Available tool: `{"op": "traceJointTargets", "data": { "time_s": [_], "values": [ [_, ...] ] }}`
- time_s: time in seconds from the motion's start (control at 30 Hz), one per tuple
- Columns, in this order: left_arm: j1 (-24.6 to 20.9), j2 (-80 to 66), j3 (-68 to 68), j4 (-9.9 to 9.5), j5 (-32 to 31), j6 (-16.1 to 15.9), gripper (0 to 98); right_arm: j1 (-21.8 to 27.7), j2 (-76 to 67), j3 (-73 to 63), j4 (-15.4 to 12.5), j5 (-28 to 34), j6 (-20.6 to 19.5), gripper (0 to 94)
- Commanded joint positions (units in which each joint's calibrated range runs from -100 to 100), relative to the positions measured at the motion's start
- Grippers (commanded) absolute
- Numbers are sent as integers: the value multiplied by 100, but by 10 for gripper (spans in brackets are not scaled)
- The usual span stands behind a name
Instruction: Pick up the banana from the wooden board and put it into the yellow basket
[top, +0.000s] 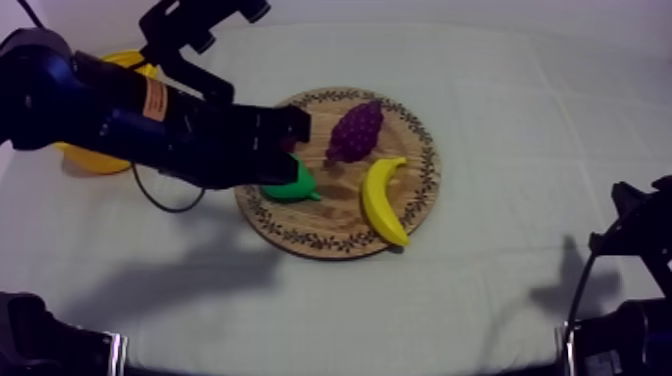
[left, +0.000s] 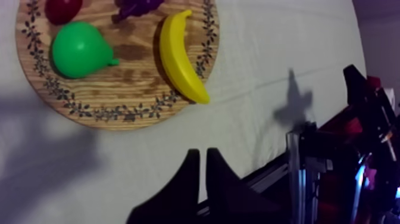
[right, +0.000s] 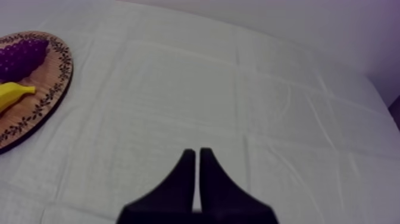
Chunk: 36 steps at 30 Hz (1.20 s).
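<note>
On the wooden board (top: 345, 222), the banana (top: 383, 200) lies ahead of my left gripper (left: 201, 155), clear of its pressed-together fingers (left: 189, 176).

Yellow on the banana (top: 384, 200) and basket (top: 88, 160), green on the pear (top: 292, 187), purple on the grapes (top: 356, 130), red on the small red fruit (left: 63, 8). Brown wooden board (top: 335, 215) with dark leaf pattern along its rim; grey-white cloth (top: 500, 120) on the tabletop (top: 480, 300).

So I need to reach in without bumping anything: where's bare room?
Bare cloth lies between the wooden board and the right gripper, and before the board. Crowded: the board, with banana, grapes, pear, and the left gripper at its rim.
</note>
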Motion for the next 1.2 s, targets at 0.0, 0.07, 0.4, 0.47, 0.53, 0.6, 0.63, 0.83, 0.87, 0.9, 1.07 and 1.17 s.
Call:
{"op": "traceJointTargets", "data": {
  "time_s": [0.0, 0.07, 0.4, 0.47, 0.53, 0.6, 0.63, 0.83, 0.87, 0.9, 1.07, 1.17],
  "values": [
    [-1, 9, 39, 6, -137, -46, 67, 1, -4, -3, -1, -2, -2, 6],
    [-2, 5, 117, 68, -290, -121, 195, 1, -4, -3, -1, -2, -2, 6],
    [-18, -70, 403, 325, -621, -455, 635, 1, -4, -3, -1, -2, -2, 6],
    [-22, -70, 418, 344, -635, -465, 641, 1, -4, -3, -1, -2, -2, 6],
    [-24, -40, 425, 369, -653, -465, 641, 1, -4, -3, -1, -2, -2, 6],
    [-25, 30, 425, 406, -678, -470, 640, 1, -4, -3, -1, -2, -2, 6],
    [-25, 80, 424, 434, -693, -481, 639, 1, -4, -3, -1, -2, -2, 6],
    [-21, 610, 344, 659, -820, -594, 634, 1, -4, -3, -1, -2, -2, 6],
    [-25, 731, 300, 698, -827, -623, 633, 1, -4, -3, -1, -2, -2, 6],
    [-29, 863, 242, 737, -829, -654, 632, 1, -4, -3, -1, -2, -2, 6],
    [-60, 1577, -210, 907, -732, -829, 632, 1, -4, -3, -1, -2, -2, 6],
    [-89, 2011, -521, 995, -626, -919, 633, 1, -4, -3, -1, -2, -2, 6]
  ]
}}
